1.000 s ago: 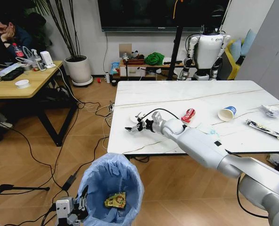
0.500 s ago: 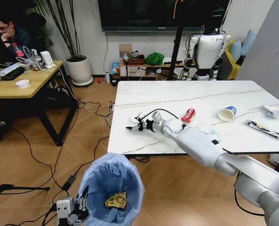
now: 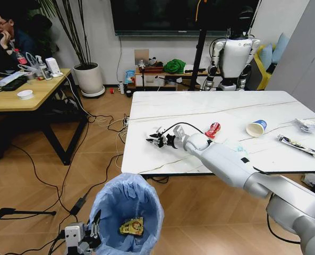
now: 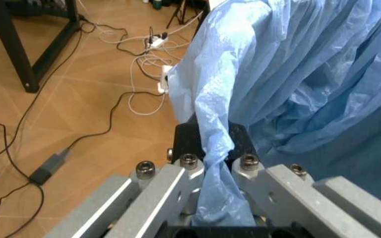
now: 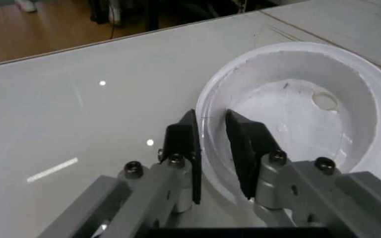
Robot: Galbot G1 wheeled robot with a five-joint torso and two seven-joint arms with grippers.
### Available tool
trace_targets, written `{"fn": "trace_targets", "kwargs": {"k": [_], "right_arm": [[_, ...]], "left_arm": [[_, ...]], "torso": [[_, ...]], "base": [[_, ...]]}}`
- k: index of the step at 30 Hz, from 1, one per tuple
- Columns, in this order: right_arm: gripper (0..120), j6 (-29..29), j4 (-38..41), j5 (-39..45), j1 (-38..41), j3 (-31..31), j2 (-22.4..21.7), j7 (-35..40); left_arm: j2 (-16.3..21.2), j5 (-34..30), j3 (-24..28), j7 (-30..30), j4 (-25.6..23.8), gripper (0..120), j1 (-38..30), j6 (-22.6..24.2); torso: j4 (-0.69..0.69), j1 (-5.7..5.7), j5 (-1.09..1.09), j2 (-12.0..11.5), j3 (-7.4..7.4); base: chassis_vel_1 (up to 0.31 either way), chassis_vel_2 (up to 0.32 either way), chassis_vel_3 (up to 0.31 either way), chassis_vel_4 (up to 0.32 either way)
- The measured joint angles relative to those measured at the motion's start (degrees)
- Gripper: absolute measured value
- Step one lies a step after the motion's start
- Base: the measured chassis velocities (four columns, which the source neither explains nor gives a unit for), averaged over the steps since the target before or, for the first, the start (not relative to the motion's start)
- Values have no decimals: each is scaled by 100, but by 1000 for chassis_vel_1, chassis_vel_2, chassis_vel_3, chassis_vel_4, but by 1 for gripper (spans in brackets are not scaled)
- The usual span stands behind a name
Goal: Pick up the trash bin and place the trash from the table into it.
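The trash bin (image 3: 126,215), lined with a light-blue bag (image 4: 296,74), stands on the floor below the table's front left corner. A yellow wrapper (image 3: 130,227) lies inside it. My left gripper (image 3: 85,236) (image 4: 212,144) is shut on the bag's rim. On the table (image 3: 199,106), my right gripper (image 3: 156,139) (image 5: 210,131) is closing across the rim of the white bowl (image 5: 296,109). Further right on the table lie a crushed red can (image 3: 212,129), a pale mask (image 3: 232,147), a paper cup (image 3: 256,127), crumpled paper (image 3: 304,125) and a long dark wrapper (image 3: 299,146).
A wooden desk (image 3: 19,95) stands at the left and cables (image 3: 93,159) trail over the floor between it and the table. A potted plant (image 3: 88,78) and another robot (image 3: 232,56) stand by the back wall.
My right gripper has shifted slightly right and farther onto the table at the white bowl. The bin and the left gripper have stayed put.
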Motion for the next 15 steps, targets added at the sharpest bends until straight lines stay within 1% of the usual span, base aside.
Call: {"fn": "trace_targets", "kwargs": {"k": [1, 2, 3, 5, 11, 13, 14, 15], "right_arm": [[12, 0, 0, -2, 0, -1, -1, -3], [5, 1, 0, -5, 0, -2, -3, -7], [5, 1, 0, -5, 0, -2, -3, -7], [0, 1, 7, -8, 2, 0, -7, -8], [0, -19, 85, -12, -3, 20, -75, -22], [0, -107, 365, -14, -75, 144, -331, -20], [0, -107, 365, -14, -75, 144, -331, -20], [0, -144, 489, -12, -106, 198, -452, -12]], "left_arm": [[0, 0, 1, 0, 1, 0, 0, -1], [0, 1, 2, 0, 1, 0, 1, -2], [0, 1, 2, 0, 1, 0, 1, -2], [1, 2, 7, 1, 1, 0, 1, -2], [10, 2, 15, 1, 3, 0, -8, -2], [23, -3, 84, -14, 5, 0, -21, -5], [23, -3, 84, -14, 5, 0, -21, -5], [27, -25, 118, -34, 6, 0, -30, -8]], "torso": [[0, 0, 0, 0, 0], [0, 0, 0, 0, 0], [0, 0, 0, 0, 0], [-1, 0, 0, 0, 0], [2, 0, 1, 0, 0], [4, 1, 1, 0, 1], [4, 1, 1, 0, 1], [2, 1, 2, -1, 1]], "base": [[0, 0, 0, 0], [0, 0, 0, 0], [0, 0, 0, 0], [0, 0, 0, 0], [0, 0, 0, 0], [0, 0, 0, 0], [0, 0, 0, 0], [0, 0, 0, 0]]}}
